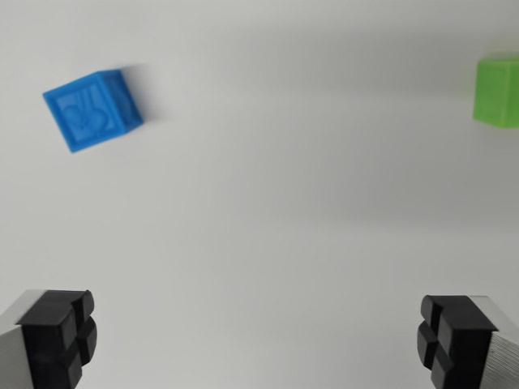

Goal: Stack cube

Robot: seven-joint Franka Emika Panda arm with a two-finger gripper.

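Gripper (258, 344) spread wide (nothing held), blue cube (92, 109) upper left, green cube (499, 90) far right edge

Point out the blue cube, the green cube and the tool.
blue cube (93, 109): wrist view, embossed top face.
green cube (499, 91): wrist view, visible face at right edge.
tool (259, 340): wrist view, midway between open fingertips.

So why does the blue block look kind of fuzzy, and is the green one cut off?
In the wrist view, the blue block is smeared at its edges, with a soft grey shadow trailing to its right. The green block is also soft and is cut off by the wrist view's right edge. The white table is evenly lit with no glare. The gripper fingers look sharper.
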